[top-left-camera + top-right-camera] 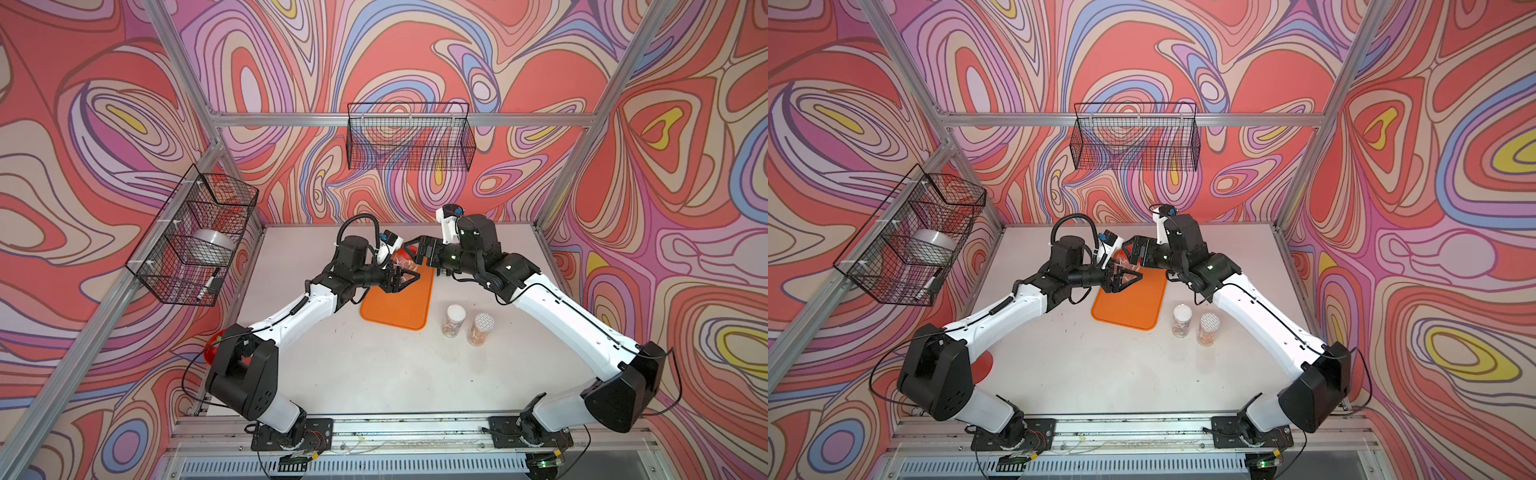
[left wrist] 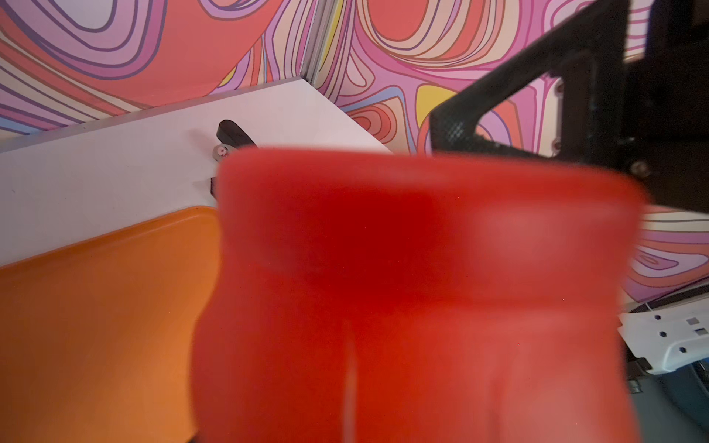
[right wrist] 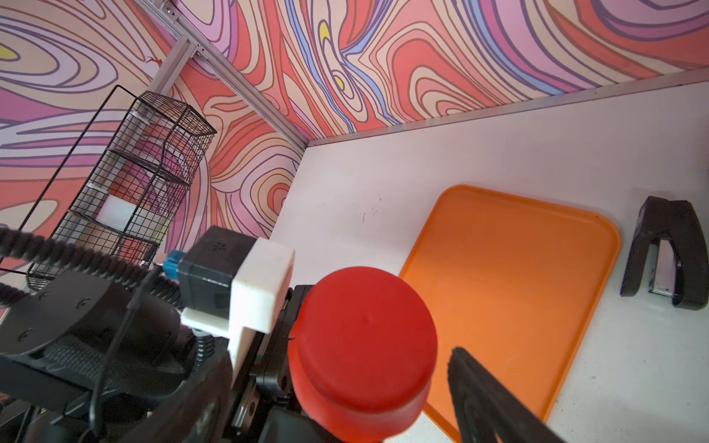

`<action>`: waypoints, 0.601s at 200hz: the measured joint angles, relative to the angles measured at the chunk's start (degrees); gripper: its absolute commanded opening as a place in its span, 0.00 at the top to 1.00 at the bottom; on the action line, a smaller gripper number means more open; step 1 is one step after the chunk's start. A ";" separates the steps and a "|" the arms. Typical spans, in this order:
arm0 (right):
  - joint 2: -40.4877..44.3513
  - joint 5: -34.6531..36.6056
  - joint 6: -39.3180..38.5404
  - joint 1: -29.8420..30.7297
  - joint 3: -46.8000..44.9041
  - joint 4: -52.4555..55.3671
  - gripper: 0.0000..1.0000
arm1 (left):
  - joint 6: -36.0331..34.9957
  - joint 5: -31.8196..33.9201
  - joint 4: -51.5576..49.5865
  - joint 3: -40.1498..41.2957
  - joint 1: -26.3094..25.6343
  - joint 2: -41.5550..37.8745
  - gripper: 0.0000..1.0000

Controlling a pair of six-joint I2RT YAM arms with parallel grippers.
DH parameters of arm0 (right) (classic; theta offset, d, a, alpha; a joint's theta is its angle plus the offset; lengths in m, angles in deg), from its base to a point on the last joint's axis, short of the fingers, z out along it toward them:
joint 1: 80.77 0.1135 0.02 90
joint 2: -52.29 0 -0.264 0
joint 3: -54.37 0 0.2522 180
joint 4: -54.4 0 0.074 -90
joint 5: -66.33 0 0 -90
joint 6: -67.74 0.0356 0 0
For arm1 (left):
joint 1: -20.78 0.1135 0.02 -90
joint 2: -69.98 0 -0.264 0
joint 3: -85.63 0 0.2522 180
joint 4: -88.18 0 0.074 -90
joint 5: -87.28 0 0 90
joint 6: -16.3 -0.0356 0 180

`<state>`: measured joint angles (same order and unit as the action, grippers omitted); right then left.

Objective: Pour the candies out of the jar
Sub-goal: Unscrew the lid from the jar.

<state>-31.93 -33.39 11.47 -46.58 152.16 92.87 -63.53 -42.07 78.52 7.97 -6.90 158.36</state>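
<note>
Two end effectors faced each other at frame centre: the left end effector (image 1: 400,274) pinched the jar (image 1: 1128,266), red lid (image 3: 364,337) aimed into the right end effector (image 1: 416,250), its jaws spread.

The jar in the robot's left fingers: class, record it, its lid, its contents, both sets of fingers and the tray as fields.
jar: lifted, tilted, near the orange tray's far end
red lid: on the jar, towards the right arm
candies: inside the jar
left fingers: shut on the jar
right fingers: open, either side of the red lid
orange tray: no candies seen on it
bystanders: white-lidded jar and pattern-lidded jar, upright on the table
</note>
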 measured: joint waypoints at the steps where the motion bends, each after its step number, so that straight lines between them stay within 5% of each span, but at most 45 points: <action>1: -0.04 0.02 -0.02 0.00 0.07 0.02 0.14 | 0.00 0.02 0.00 0.00 0.00 0.00 0.44; 120: -5.07 -0.46 0.17 0.00 1.62 1.40 0.21 | -1.33 1.99 -0.46 0.00 -0.09 -0.17 0.45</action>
<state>-37.01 -33.84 11.65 -46.58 153.78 94.26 -64.86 -40.08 78.06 7.97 -6.98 158.18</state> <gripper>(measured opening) 0.803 0.615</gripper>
